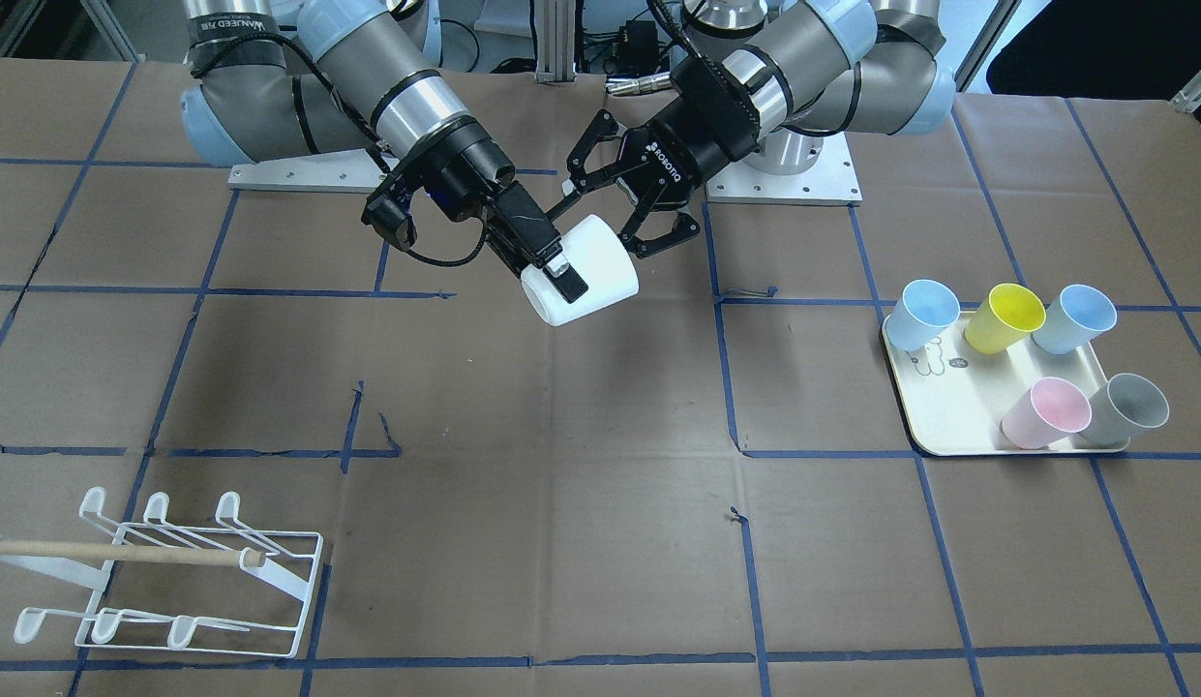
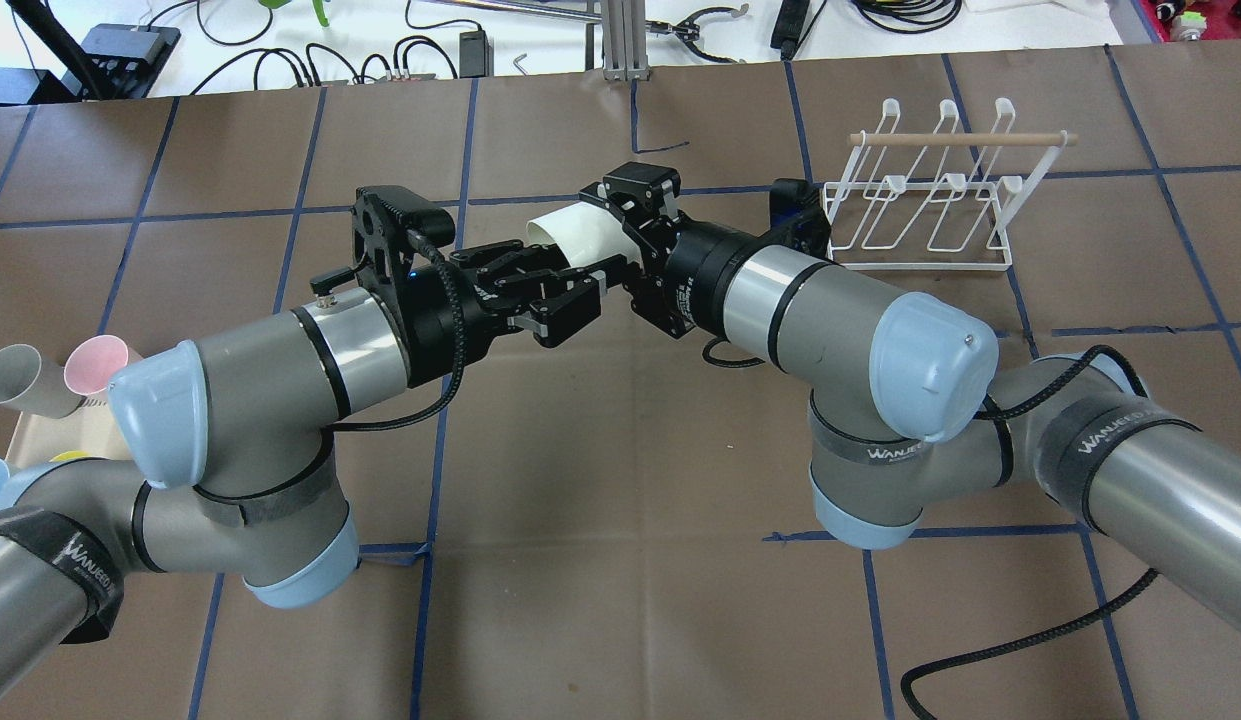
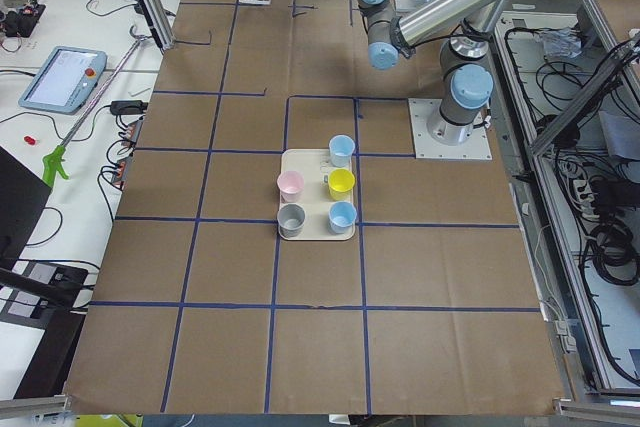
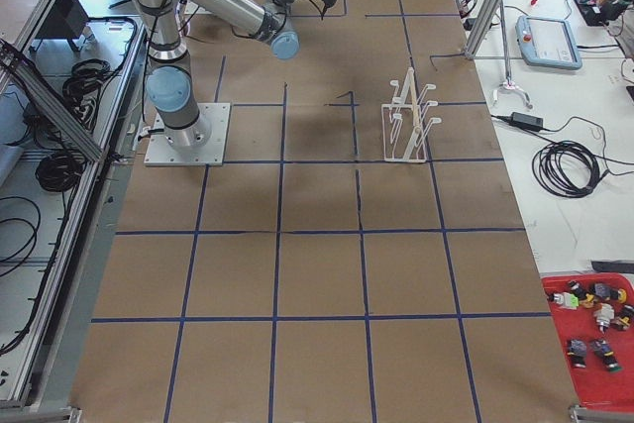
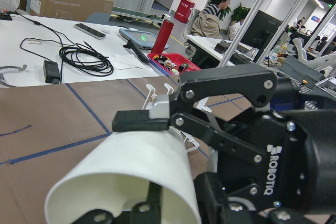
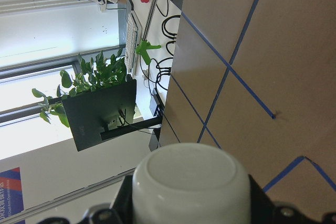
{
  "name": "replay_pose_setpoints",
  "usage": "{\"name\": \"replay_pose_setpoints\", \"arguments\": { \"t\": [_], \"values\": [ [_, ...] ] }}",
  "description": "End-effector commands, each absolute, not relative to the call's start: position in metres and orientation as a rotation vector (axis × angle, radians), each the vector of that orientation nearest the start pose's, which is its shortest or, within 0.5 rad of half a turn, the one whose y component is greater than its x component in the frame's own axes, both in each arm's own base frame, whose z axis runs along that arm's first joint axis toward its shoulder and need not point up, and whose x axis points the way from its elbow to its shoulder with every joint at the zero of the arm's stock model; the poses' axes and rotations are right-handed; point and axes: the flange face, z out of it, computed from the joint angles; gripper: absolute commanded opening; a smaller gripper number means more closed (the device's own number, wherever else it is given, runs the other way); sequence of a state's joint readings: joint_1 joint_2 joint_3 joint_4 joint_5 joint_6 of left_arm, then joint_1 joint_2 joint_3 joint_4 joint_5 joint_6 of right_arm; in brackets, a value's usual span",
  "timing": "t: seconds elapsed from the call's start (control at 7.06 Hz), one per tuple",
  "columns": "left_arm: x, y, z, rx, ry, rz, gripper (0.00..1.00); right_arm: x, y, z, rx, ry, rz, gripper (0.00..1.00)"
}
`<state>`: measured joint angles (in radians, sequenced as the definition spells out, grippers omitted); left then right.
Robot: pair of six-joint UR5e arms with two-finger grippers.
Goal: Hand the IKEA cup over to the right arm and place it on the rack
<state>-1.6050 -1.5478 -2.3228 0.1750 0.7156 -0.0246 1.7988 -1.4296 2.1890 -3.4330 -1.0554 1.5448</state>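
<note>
Right gripper [image 1: 566, 281] clamps white cup [image 1: 605, 261]; left gripper [image 1: 600, 208], ROBOTIQ-marked, opening.

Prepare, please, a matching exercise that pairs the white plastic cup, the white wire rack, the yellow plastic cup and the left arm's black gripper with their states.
1. white plastic cup
2. white wire rack
3. yellow plastic cup
4. left arm's black gripper

A. on the cream tray
B. opening
C. held by the right gripper
D. empty, on the table

Pairs: 1-C, 2-D, 3-A, 4-B

table [image 1: 561, 542]: brown paper, blue tape grid | on it: rack [image 1: 126, 552], cream tray [image 1: 948, 416]
</note>
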Motion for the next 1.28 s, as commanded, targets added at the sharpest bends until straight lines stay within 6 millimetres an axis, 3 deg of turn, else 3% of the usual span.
{"name": "replay_pose_setpoints", "arguments": {
  "t": [0.0,0.14,0.28,0.42,0.71,0.85,0.99,1.13],
  "values": [
    [-0.217,-0.383,0.375,-0.505,-2.035,1.098,0.99,0.283,-0.415,0.362,0.949,1.750,-0.366,0.41],
    [-0.211,-0.385,0.376,-0.483,-2.053,1.109,0.99,0.279,-0.421,0.367,0.946,1.738,-0.383,0.36],
    [-0.190,-0.390,0.376,-0.428,-2.073,1.126,0.99,0.276,-0.434,0.373,0.943,1.726,-0.405,0.33],
    [-0.165,-0.393,0.375,-0.353,-2.106,1.139,0.99,0.263,-0.455,0.370,0.974,1.712,-0.433,0.31],
    [-0.148,-0.401,0.390,-0.240,-2.182,1.035,0.99,0.227,-0.486,0.374,0.882,1.763,-0.631,0.23],
    [-0.140,-0.417,0.398,-0.168,-2.283,0.995,0.99,0.215,-0.501,0.376,0.825,1.801,-0.715,0.21],
    [-0.128,-0.438,0.407,-0.068,-2.418,0.916,0.99,0.191,-0.522,0.364,0.809,1.862,-0.828,0.16],
    [-0.115,-0.457,0.416,0.028,-2.578,0.822,0.99,0.165,-0.547,0.365,0.755,1.958,-1.041,0.16]
  ]
}}
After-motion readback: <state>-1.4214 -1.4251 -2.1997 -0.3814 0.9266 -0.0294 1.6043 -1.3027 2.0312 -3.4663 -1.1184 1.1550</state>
